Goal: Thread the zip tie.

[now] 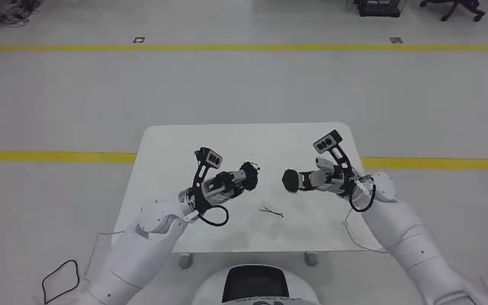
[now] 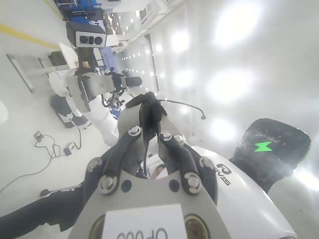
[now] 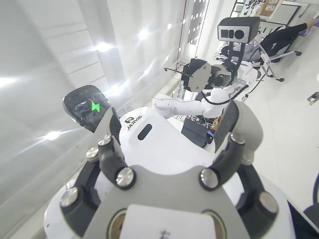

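The zip tie [image 2: 185,104] is held in the left gripper [image 2: 149,108], whose fingers are pressed together on it. A thin free length pokes out past the fingertips and curves away to a small end. In the top view this gripper [image 1: 248,177] hangs above the middle of the table [image 1: 168,149]. There the tie [image 1: 252,165] shows as a dark wisp at its tip, leaning toward roughly 1 o'clock, though its exact run is too fine to read. The right gripper [image 1: 290,181] lies at 3 o'clock from it, near but apart, and the two face each other across a small gap. In the right wrist view this gripper [image 3: 170,115] has its fingers spread wide with nothing between them. The strap [image 3: 172,70] sticks out sideways from the far gripper's face, so its long axis seems to lie across the line of approach rather than along it. The free end probably has to be met from 3 o'clock. A thin dark strand [image 1: 271,211], perhaps a spare tie, lies on the table at about 5 o'clock from the left gripper.
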{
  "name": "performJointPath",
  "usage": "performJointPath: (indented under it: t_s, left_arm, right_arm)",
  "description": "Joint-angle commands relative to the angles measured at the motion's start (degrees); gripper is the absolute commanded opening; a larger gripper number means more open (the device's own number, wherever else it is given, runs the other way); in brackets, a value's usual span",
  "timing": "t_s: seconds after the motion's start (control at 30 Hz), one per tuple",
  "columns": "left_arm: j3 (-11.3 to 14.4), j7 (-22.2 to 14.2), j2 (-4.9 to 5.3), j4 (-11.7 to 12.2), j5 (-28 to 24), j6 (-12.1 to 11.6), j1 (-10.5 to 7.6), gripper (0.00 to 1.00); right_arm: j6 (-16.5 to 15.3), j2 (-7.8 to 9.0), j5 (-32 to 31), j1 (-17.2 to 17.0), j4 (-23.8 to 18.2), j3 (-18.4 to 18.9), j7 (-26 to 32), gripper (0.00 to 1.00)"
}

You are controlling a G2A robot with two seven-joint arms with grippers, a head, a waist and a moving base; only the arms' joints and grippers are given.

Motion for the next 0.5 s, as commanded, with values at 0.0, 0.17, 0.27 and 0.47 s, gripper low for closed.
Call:
performJointPath:
  t_s: [0.0, 0.17, 0.27, 0.47]
  left_arm:
    - [1.5, 0.6, -0.37, 0.0, -0.7, -0.5, -0.11, 0.0]
    - [3.4, 2.0, -1.27, 1.2, -0.9, -0.5, -0.83, 0.0]
    - [3.4, 2.5, -1.71, 1.2, -0.2, -0.5, -1.34, 0.0]
    - [3.4, 2.5, -1.71, 1.2, -0.2, -0.5, -1.34, 0.0]
  right_arm:
    - [-0.1, -0.42, 1.6, -0.1, 0.6, -0.6, 0.2, 1.0]
    - [-0.2, -1.82, 4.0, 1.1, 3.7, -3.1, 1.6, 1.0]
    - [-0.5, -2.63, 4.1, 2.2, 5.6, -4.3, 1.4, 1.0]
    - [-0.5, -2.63, 4.1, 2.2, 5.6, -4.3, 1.4, 1.0]
